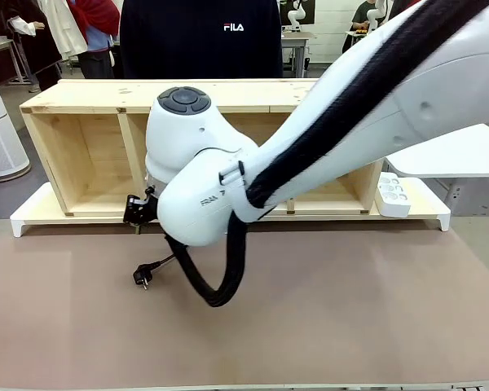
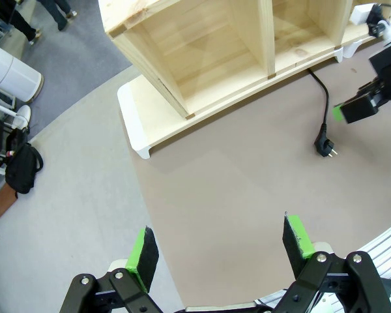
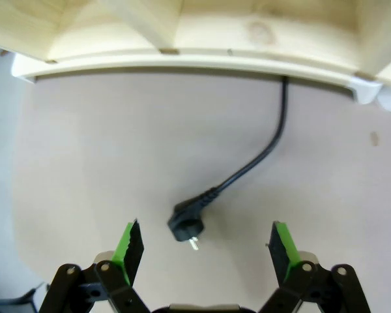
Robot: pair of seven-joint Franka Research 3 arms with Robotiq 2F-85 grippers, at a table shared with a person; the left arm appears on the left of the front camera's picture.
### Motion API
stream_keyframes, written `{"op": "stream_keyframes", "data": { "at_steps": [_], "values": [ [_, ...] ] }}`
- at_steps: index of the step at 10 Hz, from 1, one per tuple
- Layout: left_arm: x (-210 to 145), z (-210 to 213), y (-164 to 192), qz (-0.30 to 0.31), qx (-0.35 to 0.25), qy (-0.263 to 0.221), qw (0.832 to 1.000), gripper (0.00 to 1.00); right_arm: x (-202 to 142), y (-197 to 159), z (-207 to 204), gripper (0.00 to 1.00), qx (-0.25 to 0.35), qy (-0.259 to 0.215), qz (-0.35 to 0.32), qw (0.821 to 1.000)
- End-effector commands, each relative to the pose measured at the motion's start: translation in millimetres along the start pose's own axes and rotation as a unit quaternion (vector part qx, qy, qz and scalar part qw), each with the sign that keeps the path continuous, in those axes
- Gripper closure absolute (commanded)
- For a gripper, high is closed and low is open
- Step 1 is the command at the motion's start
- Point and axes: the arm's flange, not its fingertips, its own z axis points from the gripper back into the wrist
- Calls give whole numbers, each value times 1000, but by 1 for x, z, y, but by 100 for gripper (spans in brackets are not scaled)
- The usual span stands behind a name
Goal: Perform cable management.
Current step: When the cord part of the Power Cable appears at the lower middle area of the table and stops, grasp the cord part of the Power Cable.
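1. Hanging over the brown table [image 1: 350, 318], the right gripper [image 3: 205, 242] holds its green-padded jaws spread wide, with nothing between them.
2. Directly below it, left of the table's middle, the black plug [image 3: 184, 226] lies flat on the table. In the right wrist view it sits between the two fingers, closer to one than the other, and neither touches it.
3. From the plug, the cable [image 3: 264, 155] curves toward the far side. It slips out of sight under the near edge of the white base [image 1: 31, 220] that carries a wooden shelf [image 1: 90, 96].
4. A white power strip [image 1: 393, 195] rests at the right end of that base, well apart from the plug.
5. The white right arm [image 1: 191, 191] comes in from the right and crosses past the middle. A thick black braided hose [image 1: 222, 287] loops beneath it, near the table.
6. The left gripper [image 2: 220, 246] hovers over the left part of the table, jaws wide and empty, well apart from the plug.
7. A person in a dark top [image 1: 200, 45] stands behind the shelf on the far side.
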Motion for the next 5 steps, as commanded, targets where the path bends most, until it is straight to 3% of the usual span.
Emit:
{"op": "stream_keyframes", "data": {
  "at_steps": [1, 5],
  "values": [
    [0, 0, 1, 1, -1, 0, 1000, 0, 3, 14, -12, 0, 12, 10, -63, 998],
    [0, 0, 1, 1, -1, 0, 1000, 0, 4, 16, -31, 0, -40, 20, -161, 986]
  ]
}}
